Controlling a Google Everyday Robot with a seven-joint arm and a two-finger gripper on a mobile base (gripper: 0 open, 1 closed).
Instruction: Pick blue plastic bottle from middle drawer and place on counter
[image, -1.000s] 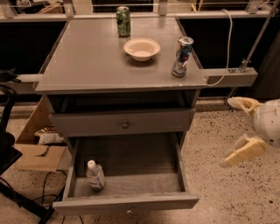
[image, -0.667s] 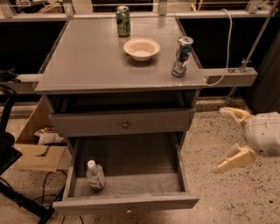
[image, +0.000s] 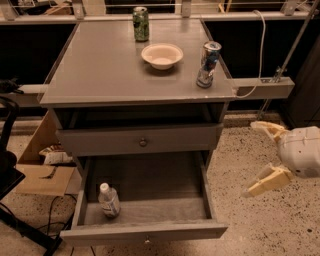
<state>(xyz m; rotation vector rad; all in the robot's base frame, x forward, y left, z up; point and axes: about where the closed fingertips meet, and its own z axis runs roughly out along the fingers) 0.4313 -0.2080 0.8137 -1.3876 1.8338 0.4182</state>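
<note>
The blue plastic bottle (image: 109, 200), clear with a white cap, stands at the front left corner of the open middle drawer (image: 150, 204). The counter (image: 105, 70) is the flat grey top of the cabinet above. My gripper (image: 257, 157) is at the right of the cabinet, over the speckled floor, about level with the drawer. Its two cream fingers are spread apart and hold nothing. It is well to the right of the bottle.
On the counter stand a green can (image: 141, 23) at the back, a white bowl (image: 162, 55) in the middle and a silver-blue can (image: 208, 64) near the right edge. A partly open drawer with a dark knob (image: 143, 142) is above the open drawer. A cardboard box (image: 42, 165) lies at the left.
My gripper has moved left and slightly down, closer to the cabinet's right side. The bottle and the items on the counter have not moved.
</note>
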